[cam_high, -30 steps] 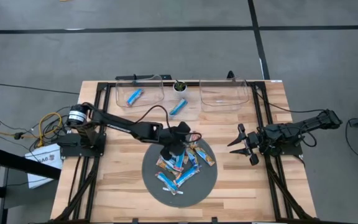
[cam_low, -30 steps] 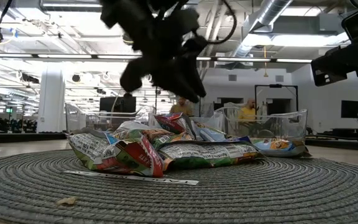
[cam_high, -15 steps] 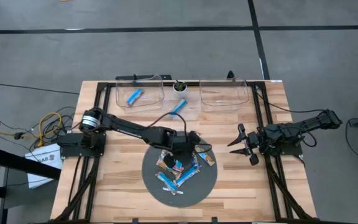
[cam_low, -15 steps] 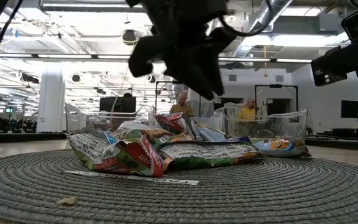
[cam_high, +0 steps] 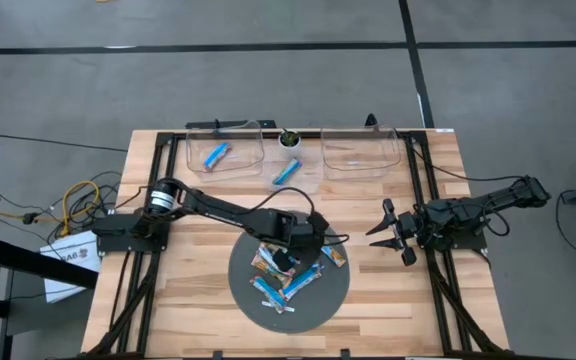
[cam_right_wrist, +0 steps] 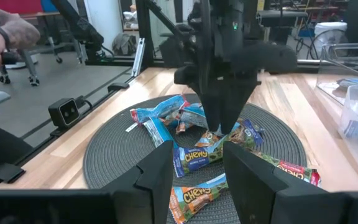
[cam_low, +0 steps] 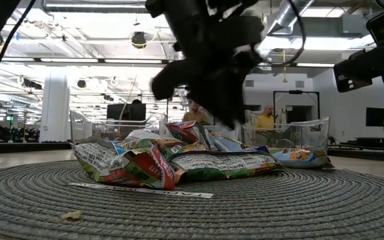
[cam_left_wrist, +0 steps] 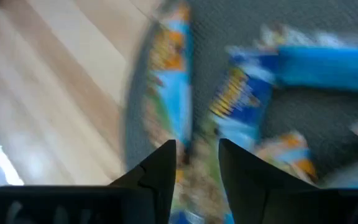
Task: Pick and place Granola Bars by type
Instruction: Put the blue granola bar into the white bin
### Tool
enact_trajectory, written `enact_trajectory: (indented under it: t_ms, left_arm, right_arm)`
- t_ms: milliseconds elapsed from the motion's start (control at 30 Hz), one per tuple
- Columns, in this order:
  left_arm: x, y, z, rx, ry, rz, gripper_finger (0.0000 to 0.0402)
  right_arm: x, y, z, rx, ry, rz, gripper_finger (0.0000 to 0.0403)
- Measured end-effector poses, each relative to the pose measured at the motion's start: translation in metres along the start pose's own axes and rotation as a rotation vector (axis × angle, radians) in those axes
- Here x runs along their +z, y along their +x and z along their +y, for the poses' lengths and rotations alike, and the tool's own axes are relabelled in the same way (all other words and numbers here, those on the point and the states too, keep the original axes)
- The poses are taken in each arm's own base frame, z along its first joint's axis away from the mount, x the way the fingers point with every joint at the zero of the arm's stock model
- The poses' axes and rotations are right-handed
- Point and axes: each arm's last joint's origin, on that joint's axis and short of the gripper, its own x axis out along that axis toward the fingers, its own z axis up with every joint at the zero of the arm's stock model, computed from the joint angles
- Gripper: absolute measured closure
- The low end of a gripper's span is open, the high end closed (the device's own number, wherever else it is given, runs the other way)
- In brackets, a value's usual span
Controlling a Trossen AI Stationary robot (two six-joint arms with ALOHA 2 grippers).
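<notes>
Now the left gripper (cam_high: 303, 243) has lowered a little over the granola bars (cam_high: 290, 268).
Its fingers (cam_left_wrist: 160, 171), slightly spread, hold nothing; a pick looks next.

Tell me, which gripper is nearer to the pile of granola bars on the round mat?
The left gripper: it hangs directly over the pile of granola bars on the round mat. The right gripper waits beside the mat, off its right edge.

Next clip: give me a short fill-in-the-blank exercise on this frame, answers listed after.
1. The pile of granola bars lies on a round grey ____.
2. The left clear bin holds ____ blue bar.
3. The ____ gripper is over the pile.
4. The right clear bin holds ____ bars.

Answers: mat; one; left; no
</notes>
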Motion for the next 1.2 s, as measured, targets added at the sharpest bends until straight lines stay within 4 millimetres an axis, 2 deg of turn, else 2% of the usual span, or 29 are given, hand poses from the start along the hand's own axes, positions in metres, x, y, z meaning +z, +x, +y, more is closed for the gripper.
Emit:
enact_trajectory:
  t_ms: [300,533,733,967,1067,1200]
  left_arm:
    - [-0.002,0.015,-0.005,-0.023,0.035,0.025,0.0225]
    - [-0.004,0.031,-0.008,-0.032,0.076,0.047,0.0207]
    - [-0.007,0.039,-0.011,-0.05,0.082,0.067,0.0207]
    - [-0.008,0.039,-0.011,-0.052,0.073,0.07,0.021]
    - [-0.008,0.039,-0.011,-0.054,0.06,0.073,0.023]
    - [-0.007,0.039,-0.012,-0.054,0.059,0.072,0.0279]
  right_arm:
    - [0.0,0.0,0.0,0.0,0.0,-0.001,0.0269]
    - [0.0,0.0,0.0,0.0,0.0,-0.001,0.027]
    - [0.0,0.0,0.0,0.0,0.0,0.0,0.0268]
    - [0.0,0.0,0.0,0.0,0.0,0.0,0.0269]
    - [0.0,0.0,0.0,0.0,0.0,0.0,0.0268]
    - [0.0,0.0,0.0,0.0,0.0,0.0,0.027]
